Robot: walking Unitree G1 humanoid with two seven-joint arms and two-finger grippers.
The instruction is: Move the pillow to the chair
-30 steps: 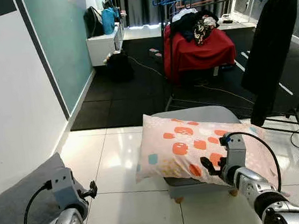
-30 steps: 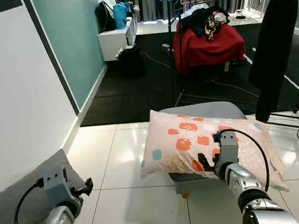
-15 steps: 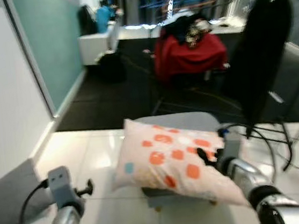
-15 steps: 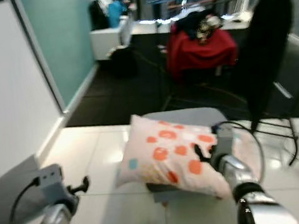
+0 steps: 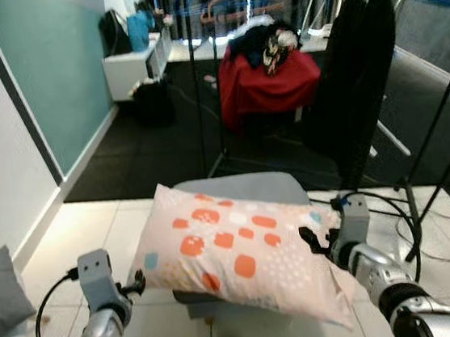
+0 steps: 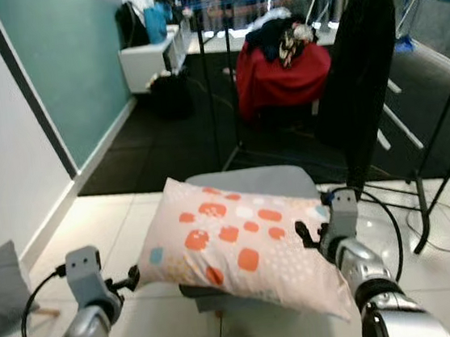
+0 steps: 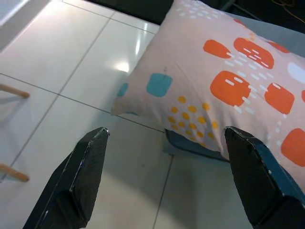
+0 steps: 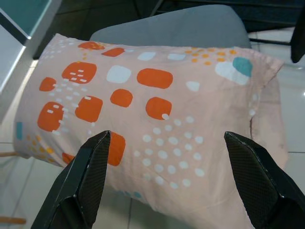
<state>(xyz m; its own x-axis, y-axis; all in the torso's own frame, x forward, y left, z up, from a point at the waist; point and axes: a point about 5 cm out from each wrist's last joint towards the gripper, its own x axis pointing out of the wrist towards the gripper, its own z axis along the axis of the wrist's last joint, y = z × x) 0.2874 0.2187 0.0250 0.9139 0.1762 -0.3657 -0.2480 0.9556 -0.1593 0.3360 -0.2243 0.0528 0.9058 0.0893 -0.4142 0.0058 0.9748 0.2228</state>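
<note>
Black coat point(image 5: 353, 81) on rack; red-draped heap of clothes point(image 5: 268, 78) behind; grey cushion point(image 5: 0, 296) at left; white tile floor point(image 5: 71, 243).

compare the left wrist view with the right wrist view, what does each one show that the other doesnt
Left wrist view alone: the seat's edge showing below the pillow, near its blue-square corner.

Right wrist view alone: the pillow's whole patterned top and its open, rumpled end.

Both: the same pink pillow with orange squares lying on the chair, seen between two spread black fingers, with nothing held by the left gripper or the right gripper.
</note>
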